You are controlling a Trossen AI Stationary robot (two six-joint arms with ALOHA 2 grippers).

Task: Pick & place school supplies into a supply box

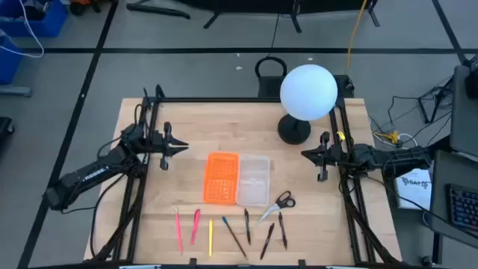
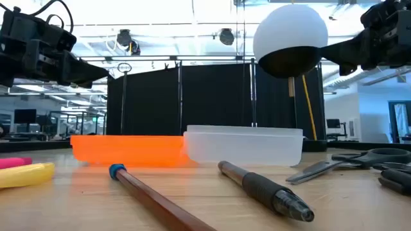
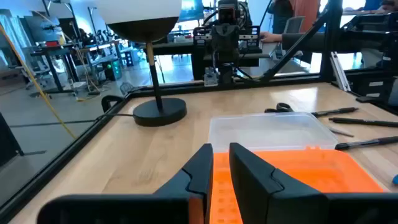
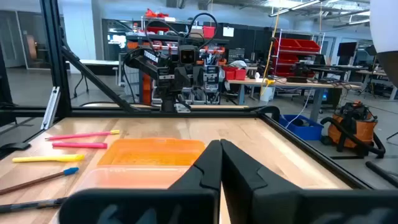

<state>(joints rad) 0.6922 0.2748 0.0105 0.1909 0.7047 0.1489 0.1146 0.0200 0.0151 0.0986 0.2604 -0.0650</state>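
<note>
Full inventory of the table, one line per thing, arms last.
Box: 1, clear tray joined to orange lid, table centre.
Pens/pencils: 8 or so, near edge; pink, pink, yellow, rest dark.
Scissors: 1, black handles, right of the pens.
Lamp: 1, white globe, black base, far side.
Left pincer: slightly open, empty, left of box.
Right pincer: shut, empty, right of box.

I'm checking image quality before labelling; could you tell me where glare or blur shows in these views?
High view: the globe lamp is blown out white. Low view: bright ceiling lights wash out the background; the near dark pen is soft. Left wrist view: the clear tray looks pale and hazy.
</note>
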